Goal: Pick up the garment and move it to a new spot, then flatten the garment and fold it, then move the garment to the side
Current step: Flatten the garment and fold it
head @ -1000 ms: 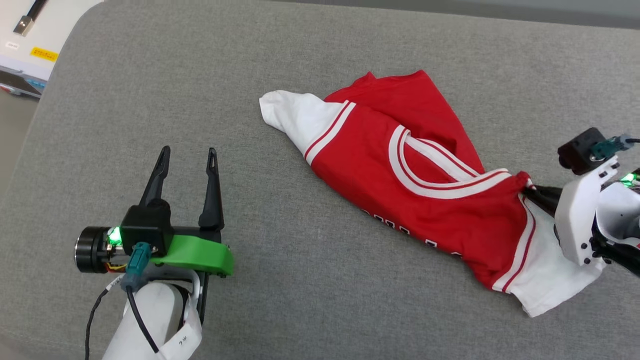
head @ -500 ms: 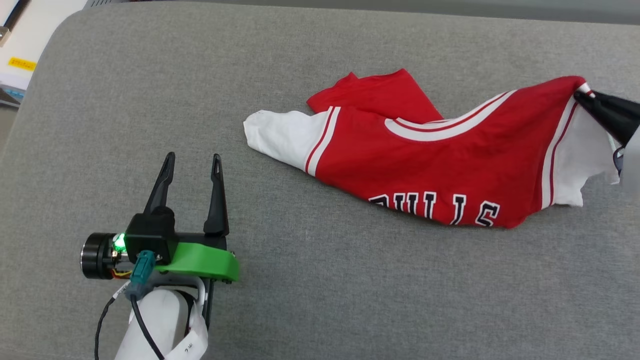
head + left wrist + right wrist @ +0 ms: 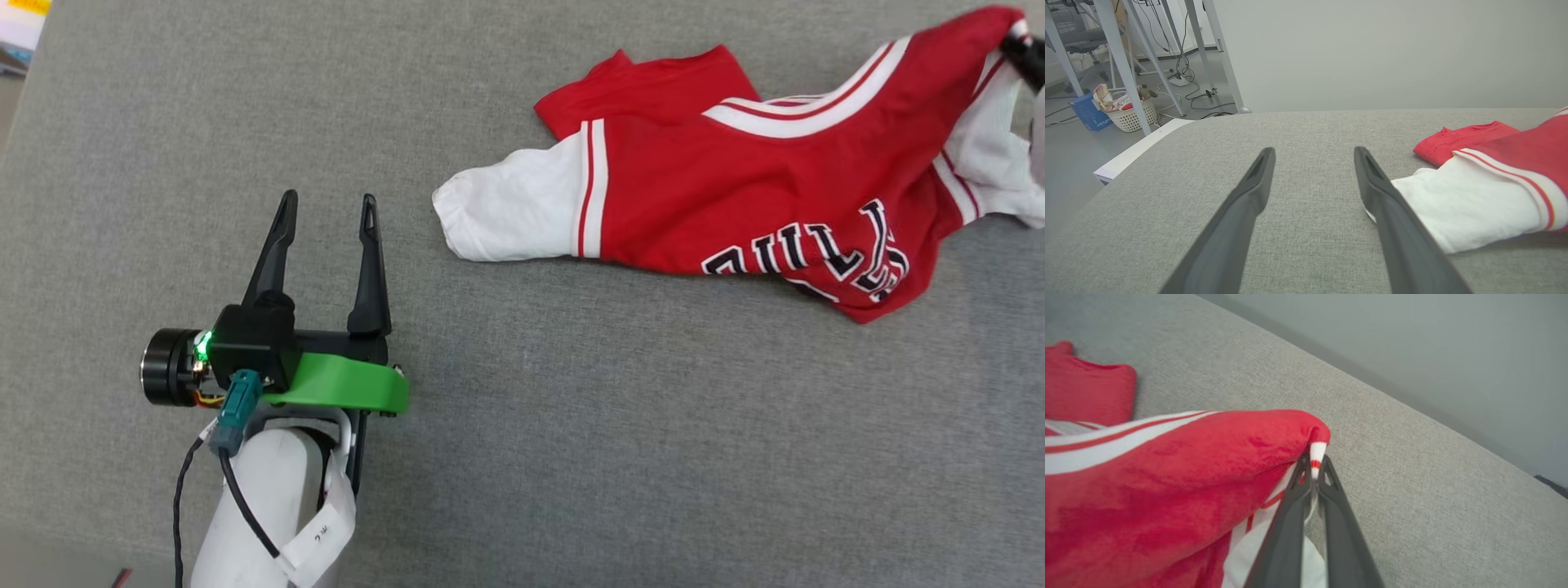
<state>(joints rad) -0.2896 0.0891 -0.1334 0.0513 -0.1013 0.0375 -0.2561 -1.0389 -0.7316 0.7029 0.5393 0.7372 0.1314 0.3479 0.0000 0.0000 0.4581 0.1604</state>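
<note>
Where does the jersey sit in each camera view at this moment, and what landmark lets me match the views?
Head view: jersey upper right, reaching the top right corner, where the right end effector pinches it.
Left wrist view: jersey at the right edge, white sleeve beside the open left end effector.
Right wrist view: jersey left and bottom, striped trim clamped at the tips.
Shared landmark: the flat red flap on the grey cushion.

The shirt (image 3: 735, 204) sprawls over the far right of the grey padded table (image 3: 571, 425), one end pinched up in the right gripper (image 3: 1314, 459), white sleeve (image 3: 506, 216) near the left gripper (image 3: 329, 197); the table's left side and near edge lie bare for passing
</note>
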